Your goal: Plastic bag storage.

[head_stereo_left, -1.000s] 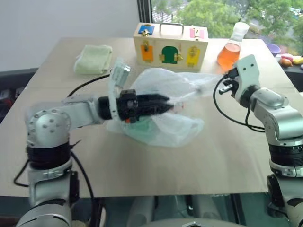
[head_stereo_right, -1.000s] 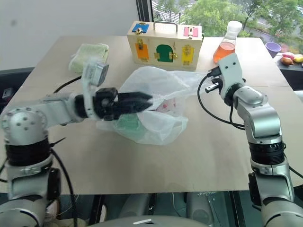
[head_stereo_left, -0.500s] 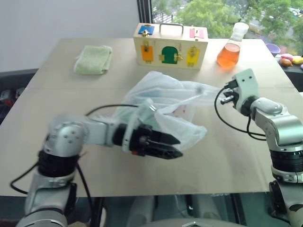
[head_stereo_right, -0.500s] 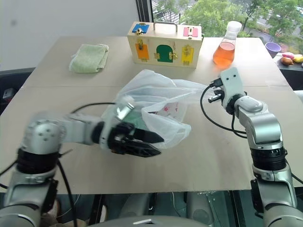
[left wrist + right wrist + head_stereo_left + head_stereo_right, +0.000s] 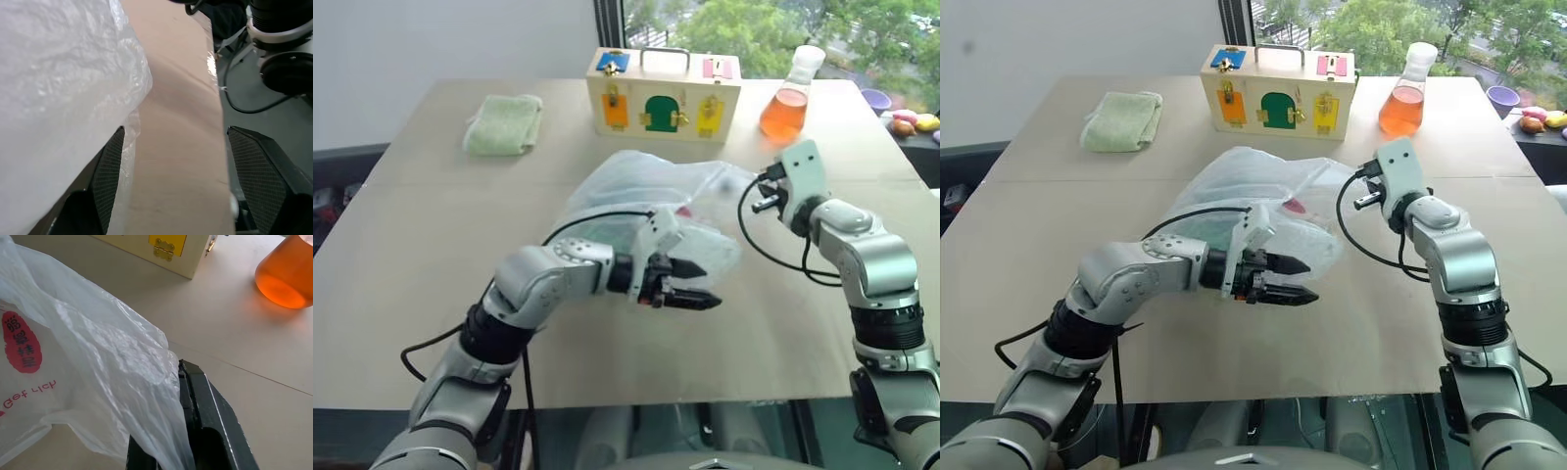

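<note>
The plastic bag (image 5: 636, 191), whitish and crinkled with a red print (image 5: 19, 340), lies bunched in the middle of the table (image 5: 421, 255). My left gripper (image 5: 710, 287) hovers low at the bag's near right side, open, pointing right. In the left wrist view the bag (image 5: 58, 98) rests against one finger (image 5: 110, 181), and a strip of the bag's edge and bare table lie between the two fingers. My right gripper (image 5: 185, 382) is at the bag's far right corner, shut on the bag's thin edge. In the eye views its wrist block (image 5: 798, 176) hides the fingers.
A wooden box (image 5: 666, 93) with coloured doors stands at the back of the table. An orange flask (image 5: 785, 106) is to its right. A folded green cloth (image 5: 504, 122) lies at the back left. A purple bowl (image 5: 878, 98) and fruit sit beyond the right edge.
My left arm swung down and to the right, from over the bag to its near right side, still open. The bag has sunk flatter. My right gripper dropped slightly, keeping its hold.
</note>
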Tool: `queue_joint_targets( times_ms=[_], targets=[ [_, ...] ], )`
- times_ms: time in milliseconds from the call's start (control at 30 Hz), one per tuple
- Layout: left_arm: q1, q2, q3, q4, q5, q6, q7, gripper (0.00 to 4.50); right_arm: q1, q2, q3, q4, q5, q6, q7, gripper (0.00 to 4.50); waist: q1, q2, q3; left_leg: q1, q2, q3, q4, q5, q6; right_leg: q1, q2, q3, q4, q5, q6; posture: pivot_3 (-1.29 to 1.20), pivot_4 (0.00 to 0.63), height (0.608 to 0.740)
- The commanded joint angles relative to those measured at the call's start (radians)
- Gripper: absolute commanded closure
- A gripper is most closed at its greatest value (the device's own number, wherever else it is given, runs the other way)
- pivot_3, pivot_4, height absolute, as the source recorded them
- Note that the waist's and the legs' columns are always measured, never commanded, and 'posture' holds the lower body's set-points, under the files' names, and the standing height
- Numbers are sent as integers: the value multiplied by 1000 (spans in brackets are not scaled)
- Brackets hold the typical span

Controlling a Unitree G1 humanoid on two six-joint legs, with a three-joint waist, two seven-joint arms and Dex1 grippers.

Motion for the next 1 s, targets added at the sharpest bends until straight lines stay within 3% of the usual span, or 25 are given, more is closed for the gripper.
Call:
queue_joint_targets(
  times_ms=[33,233,400,500,600,733,767,800,867,933,1000],
  targets=[
    [-26,-30,-13,13,74,-77,-21,1039,-29,6,4,-31,-10,-3,-6,4500,0,0,0,0,0,0,0,0,0,0,0,0,0,0,0,0,150,740],
    [-62,-117,-84,122,249,-174,7,1039,-49,29,16,-6,-15,-15,-11,4500,0,0,0,0,0,0,0,0,0,0,0,0,0,0,0,0,150,740],
    [-13,-111,-135,199,437,-376,3,1039,-82,44,13,27,-23,-30,-16,4500,-4,0,0,0,0,0,0,0,0,0,0,0,0,0,0,0,150,740],
    [10,-133,-115,228,464,-412,0,1039,-86,45,11,38,-28,-36,-13,4500,-3,0,0,0,0,0,0,0,0,0,0,0,0,0,0,0,150,740],
    [21,-165,-132,276,542,-506,23,1733,-85,49,11,44,-33,-44,-12,4500,2,0,0,0,0,0,0,0,0,0,0,0,0,0,0,0,150,740],
    [40,-200,-117,329,600,-596,38,3568,-84,56,12,43,-37,-48,-12,4500,2,1,0,0,0,0,0,0,0,0,0,0,0,0,0,0,150,740],
    [46,-211,-87,327,573,-591,27,4078,-83,56,12,42,-38,-49,-12,4500,0,1,-1,0,0,0,0,0,0,0,0,0,1,0,0,0,150,740],
    [57,-240,-5,296,454,-514,3,4454,-85,55,9,40,-38,-49,-10,4500,-2,1,-1,0,0,0,0,0,0,0,0,0,1,0,0,0,150,740],
    [74,-258,128,227,230,-365,-66,4454,-87,51,4,38,-38,-49,-7,4500,-6,1,-1,0,0,0,0,0,0,0,0,0,1,0,0,0,150,740],
    [75,-209,244,174,19,-187,-138,4454,-92,43,-10,38,-36,-49,-2,4500,-8,2,-1,0,0,-1,0,0,0,0,0,0,1,0,0,0,150,740],
    [58,-159,343,181,-104,-77,-155,4454,-102,37,-39,44,-25,-48,-1,4500,-10,2,-1,0,1,-1,0,0,0,0,0,-1,1,0,0,0,150,740]
  ],
)
